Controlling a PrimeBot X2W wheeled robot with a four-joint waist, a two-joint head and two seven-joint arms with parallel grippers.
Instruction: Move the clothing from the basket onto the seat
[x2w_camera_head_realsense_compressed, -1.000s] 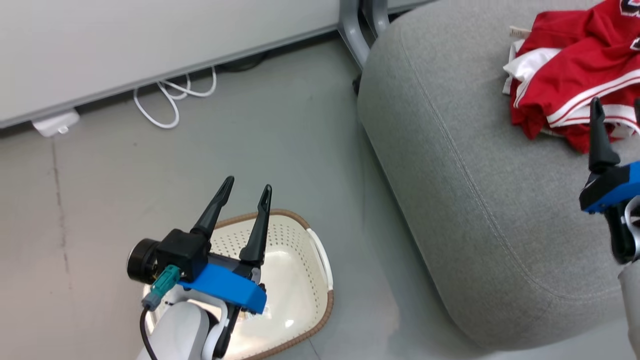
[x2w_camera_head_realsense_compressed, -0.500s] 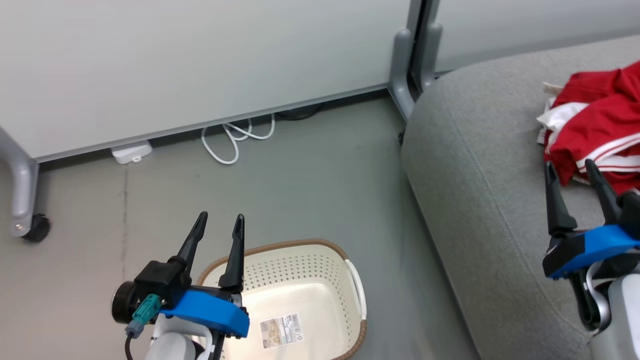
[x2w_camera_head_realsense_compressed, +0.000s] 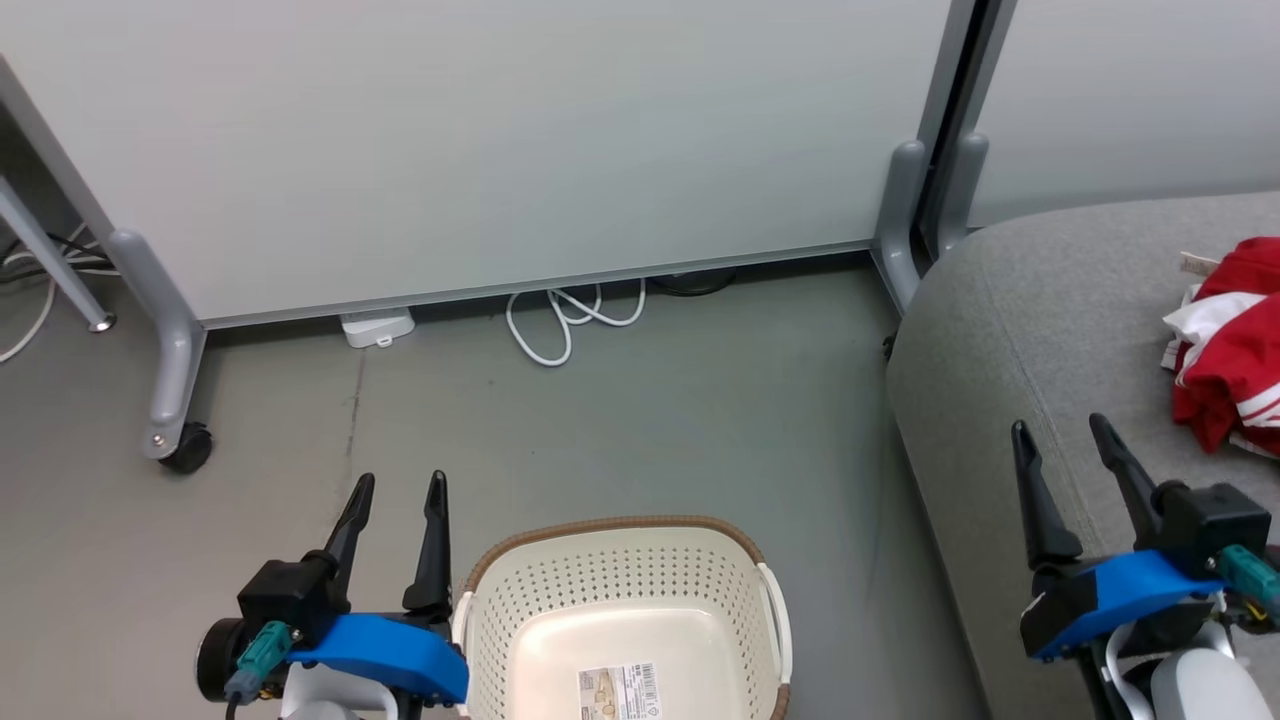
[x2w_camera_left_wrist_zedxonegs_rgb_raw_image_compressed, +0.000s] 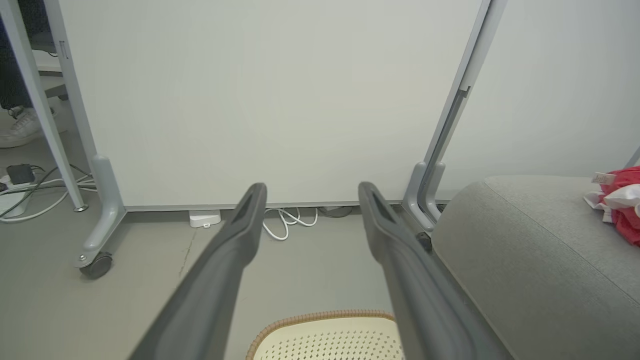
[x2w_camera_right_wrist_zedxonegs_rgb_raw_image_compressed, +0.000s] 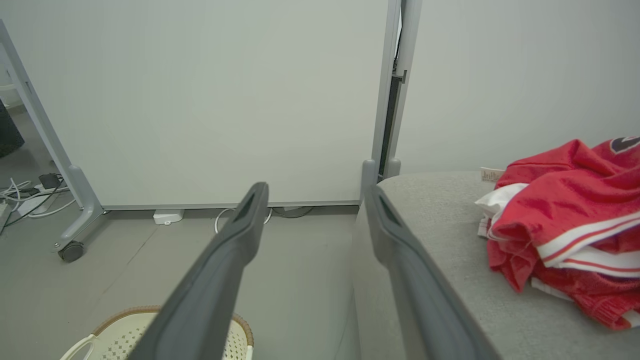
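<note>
The left claw (x2w_camera_head_realsense_compressed: 400, 480) at lower left and the right claw (x2w_camera_head_realsense_compressed: 1059, 425) at lower right both stood spread, holding nothing. Between them, the basket (x2w_camera_head_realsense_compressed: 620, 522) held no cloth that I could see. The clothing (x2w_camera_head_realsense_compressed: 1235, 370) lay heaped on the seat (x2w_camera_head_realsense_compressed: 1000, 330) at the right edge. The job looked done.

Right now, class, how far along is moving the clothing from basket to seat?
Done: the red clothing lies on the grey seat, and the basket holds just a label where visible. In hand: nothing; the left pincer and right pincer are open and empty. Left: apparently nothing.
</note>
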